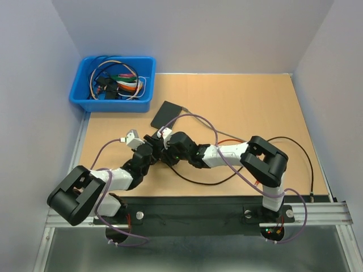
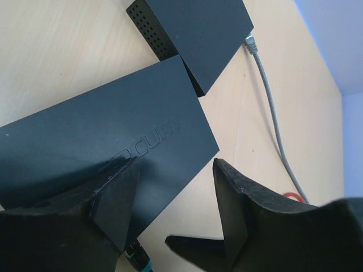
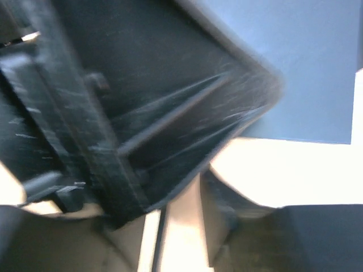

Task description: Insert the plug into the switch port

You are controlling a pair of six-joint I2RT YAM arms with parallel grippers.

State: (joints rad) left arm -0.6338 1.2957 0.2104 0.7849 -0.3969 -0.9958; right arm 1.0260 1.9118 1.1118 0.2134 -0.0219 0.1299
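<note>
Filling the bottom of the left wrist view, the left gripper (image 2: 177,170) is standing wide, its two black fingers (image 2: 113,204) spread well apart. One finger is lying over the embossed black switch (image 2: 113,141), while the other is sitting beside the switch's edge with a strip of bare table (image 2: 57,51) showing between them. Just below the fingers, a dark cable end with a teal collar (image 2: 139,263) is poking out at the switch's near edge; whether it is seated in a port cannot be told. Beyond the switch, a vented black box (image 2: 198,28) is resting against its far corner. The clear plug (image 2: 250,41) on a grey cable (image 2: 272,113) is sitting right at the edge of that box, and looks to be plugged into it. From above, the right gripper (image 1: 163,141) is meeting the left arm over the middle of the table, and its own camera is giving only a dark blur, so its jaws cannot be judged. A blue bin (image 1: 113,105) of cables is sitting at the far left corner.
</note>
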